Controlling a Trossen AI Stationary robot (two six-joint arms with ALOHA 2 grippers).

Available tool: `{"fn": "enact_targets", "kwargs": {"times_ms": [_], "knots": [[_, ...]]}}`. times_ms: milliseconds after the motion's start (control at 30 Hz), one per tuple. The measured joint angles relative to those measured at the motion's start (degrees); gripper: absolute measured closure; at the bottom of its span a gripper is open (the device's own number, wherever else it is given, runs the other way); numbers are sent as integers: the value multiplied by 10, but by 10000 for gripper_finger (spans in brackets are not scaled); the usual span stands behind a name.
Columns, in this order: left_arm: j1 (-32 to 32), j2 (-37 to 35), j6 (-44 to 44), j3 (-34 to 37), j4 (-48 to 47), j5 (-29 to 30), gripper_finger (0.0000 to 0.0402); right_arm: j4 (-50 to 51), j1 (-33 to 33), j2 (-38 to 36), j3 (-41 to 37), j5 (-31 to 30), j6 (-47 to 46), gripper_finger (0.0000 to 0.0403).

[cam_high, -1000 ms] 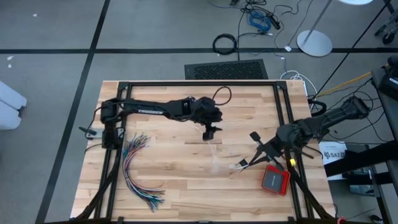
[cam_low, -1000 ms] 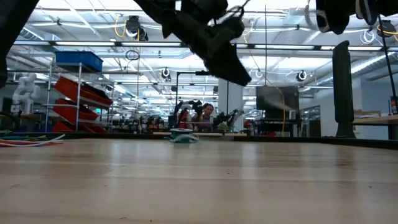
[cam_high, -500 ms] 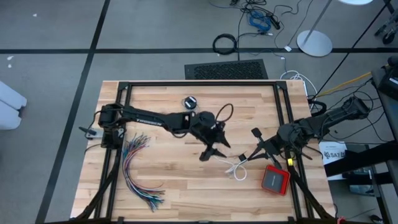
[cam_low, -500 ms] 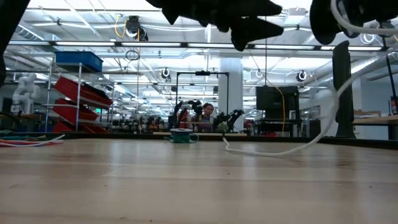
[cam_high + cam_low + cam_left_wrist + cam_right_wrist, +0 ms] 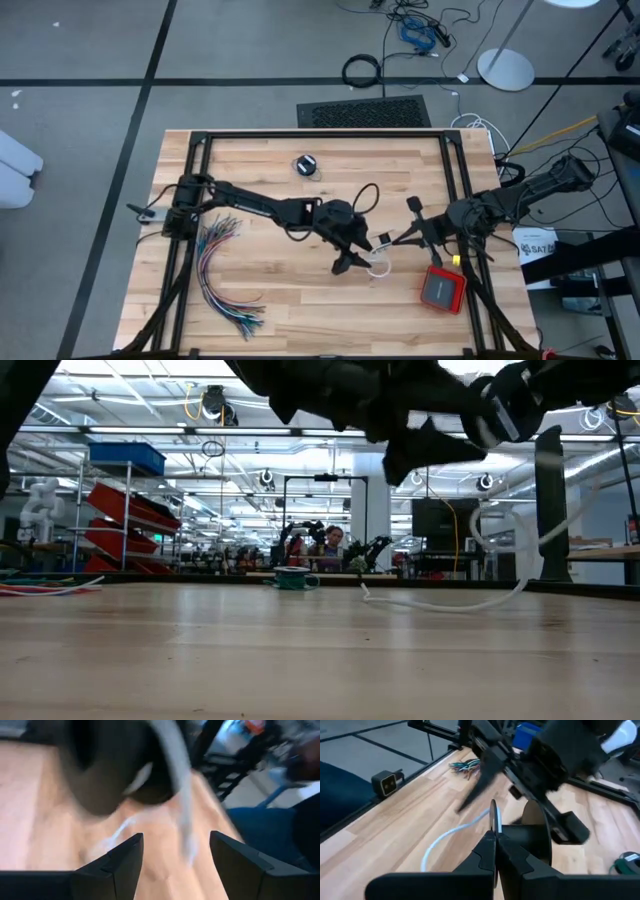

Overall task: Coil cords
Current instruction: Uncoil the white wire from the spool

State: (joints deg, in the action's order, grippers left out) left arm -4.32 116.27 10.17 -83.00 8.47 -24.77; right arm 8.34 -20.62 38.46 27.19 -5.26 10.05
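You are handling a white cord (image 5: 381,267) that is lying looped on the surface (image 5: 280,290) between the grippers: light, limp, liable to spring loose, so take it mid-loop. The left gripper (image 5: 355,257) is standing partly open beside it; the right gripper (image 5: 408,236) is pinching it shut. Farther back, a teal coil (image 5: 292,579) is resting; no writing is legible.

Cord (image 5: 378,266) between left gripper (image 5: 361,255), right gripper (image 5: 402,240)
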Motion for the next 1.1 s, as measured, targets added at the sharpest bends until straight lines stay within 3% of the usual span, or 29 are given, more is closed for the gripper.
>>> {"fn": "enact_targets", "kwargs": {"times_ms": [233,433,867,1100], "knots": [[-3,0,15,0,20,-18,166,17,0,-1,0,-26,-2,403],[-1,8,13,0,-29,22,178,17,0,-1,0,-27,-2,403],[16,13,-5,0,-52,32,278,18,0,-1,0,-25,-6,403],[21,9,-30,0,-84,27,311,37,0,0,0,-24,-18,403]]}}
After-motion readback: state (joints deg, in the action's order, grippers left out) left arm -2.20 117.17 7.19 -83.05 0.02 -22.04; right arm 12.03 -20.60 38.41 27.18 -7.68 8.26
